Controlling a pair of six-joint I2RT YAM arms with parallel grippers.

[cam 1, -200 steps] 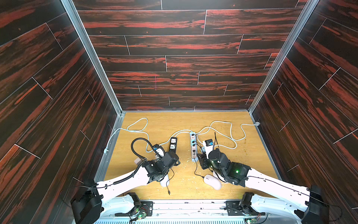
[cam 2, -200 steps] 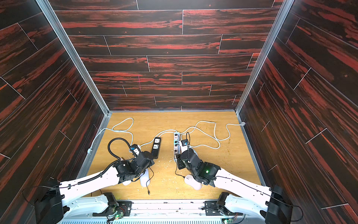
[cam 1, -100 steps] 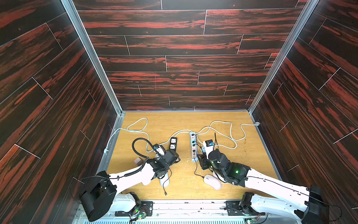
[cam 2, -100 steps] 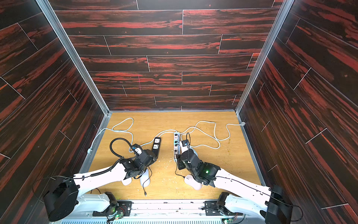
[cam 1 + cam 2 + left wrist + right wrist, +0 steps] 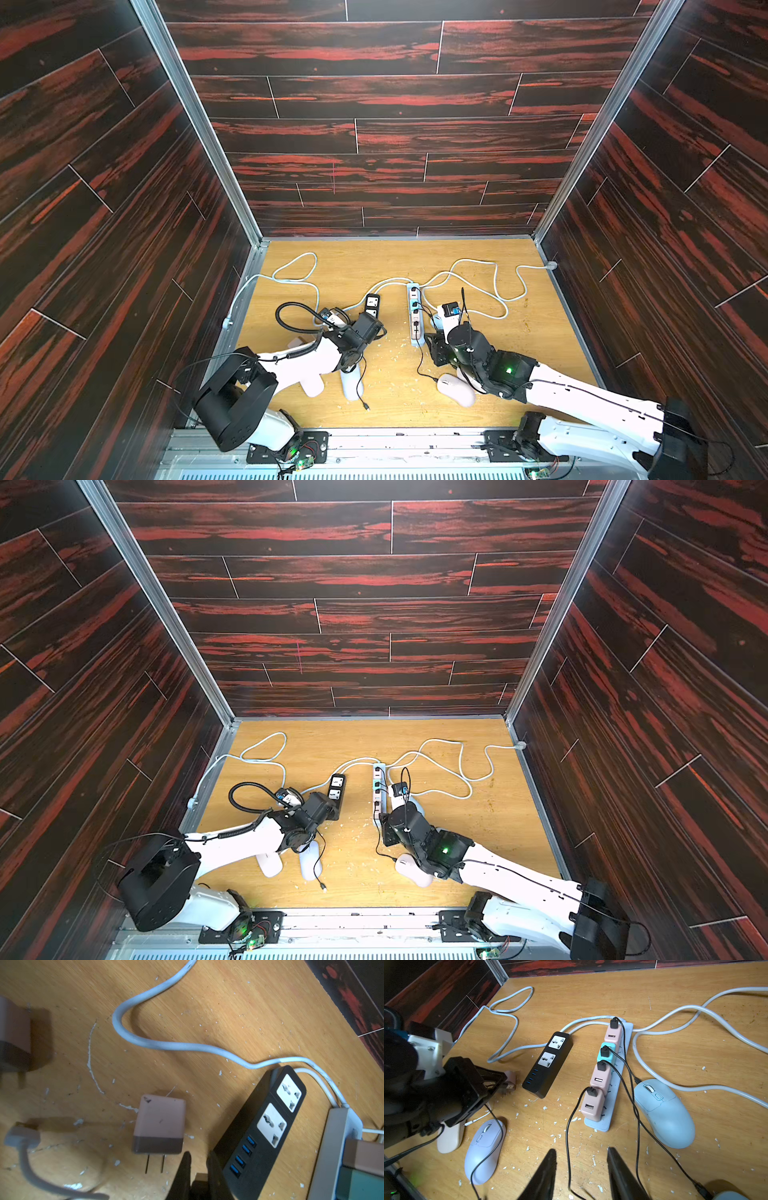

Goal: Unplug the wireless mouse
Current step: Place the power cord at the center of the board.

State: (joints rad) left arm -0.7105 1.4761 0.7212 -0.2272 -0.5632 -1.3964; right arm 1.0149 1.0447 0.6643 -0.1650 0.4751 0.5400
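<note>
Right gripper [image 5: 581, 1149]: jaws partly apart, empty. Left gripper [image 5: 199, 1152]: narrow, pinching thin black cable [image 5: 502, 1136]. Your target, white plastic mouse [image 5: 455, 388], lies close behind right gripper, small black plug [image 5: 433, 378] seemingly in its nose. Expect light, slick shell to skid; pinch stiff plug body, not limp cord.

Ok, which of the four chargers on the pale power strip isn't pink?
The teal charger, second from the end where the cord enters the pale power strip; the other three are pink.
</note>
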